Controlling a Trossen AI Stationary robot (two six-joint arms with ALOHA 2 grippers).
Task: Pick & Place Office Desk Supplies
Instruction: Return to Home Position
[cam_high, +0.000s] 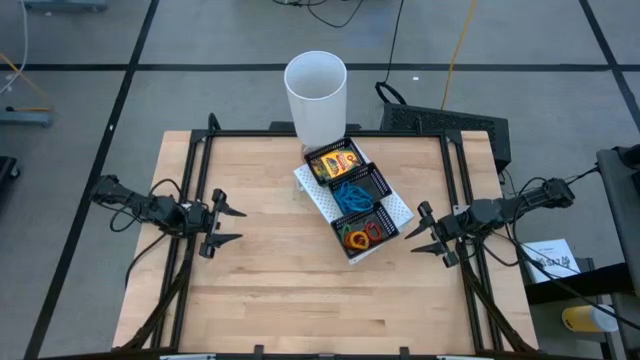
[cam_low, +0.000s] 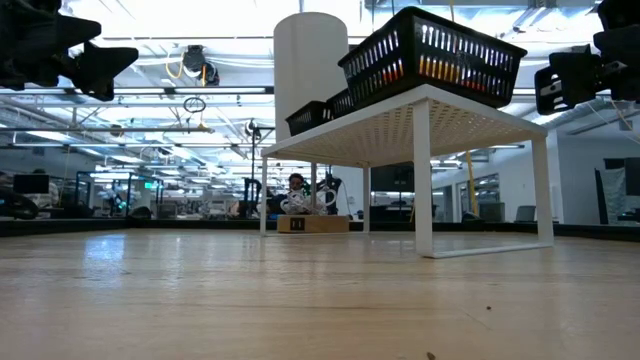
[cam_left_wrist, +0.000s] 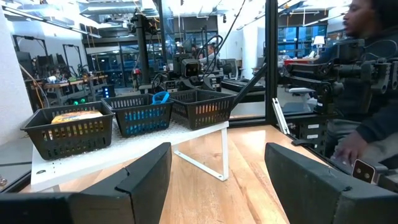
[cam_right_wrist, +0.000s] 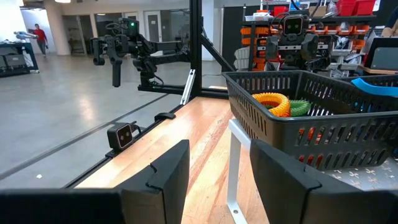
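Three small black mesh baskets sit on a white perforated riser (cam_high: 401, 211) at the table's far middle. One end basket holds yellow crayon boxes (cam_high: 335, 163) (cam_left_wrist: 74, 117), the middle one blue rubber bands (cam_high: 350, 196), and the other end red, orange and green bands (cam_high: 362, 233) (cam_right_wrist: 278, 103). My left gripper (cam_high: 240, 225) (cam_left_wrist: 217, 180) hovers open near the table's left edge, pointing at the baskets. My right gripper (cam_high: 410, 240) (cam_right_wrist: 219, 168) hovers open near the right edge, close to the baskets' band end. Neither holds anything.
A tall white cup (cam_high: 316, 88) stands just behind the baskets at the far edge. Black frame rails (cam_high: 195, 190) run along the table's sides. A person in a dark sleeve (cam_left_wrist: 373, 81) is beyond the table's right side. Bare wood (cam_high: 310, 290) fills the near half.
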